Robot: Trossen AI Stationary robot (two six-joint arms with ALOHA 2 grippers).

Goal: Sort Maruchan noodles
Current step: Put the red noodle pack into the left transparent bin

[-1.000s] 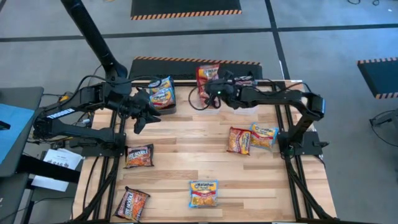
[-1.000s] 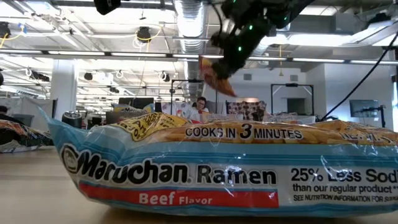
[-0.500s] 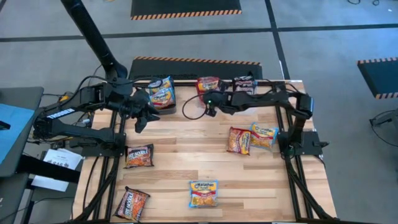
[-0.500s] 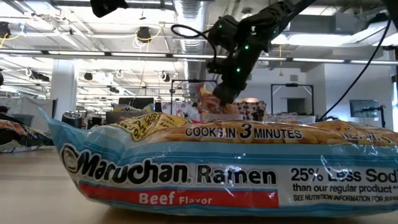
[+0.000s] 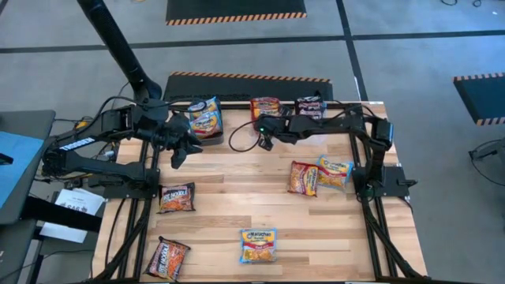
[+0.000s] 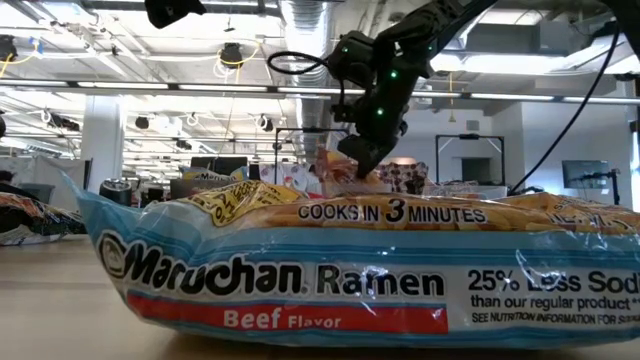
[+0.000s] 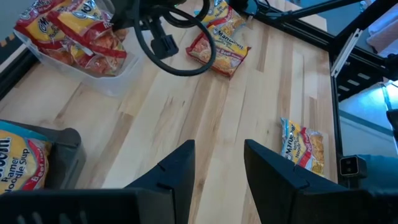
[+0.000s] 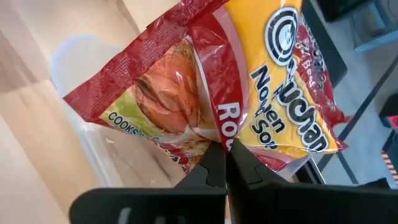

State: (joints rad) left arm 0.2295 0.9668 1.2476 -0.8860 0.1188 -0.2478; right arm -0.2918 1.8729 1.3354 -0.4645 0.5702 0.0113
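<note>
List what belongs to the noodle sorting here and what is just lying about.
Job: held red packet in right gripper; loose red packet, blue packet, black packet; clear bin; left gripper, open.
Lying about: papers; floor mat.

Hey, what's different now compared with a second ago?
The right end effector has carried its red/orange packet down and toward the table's middle, over the clear bin of red packets, and is shut on it in the right wrist view. The left end effector stayed open beside the blue packets' bin. The loose packets on the table did not move.
</note>
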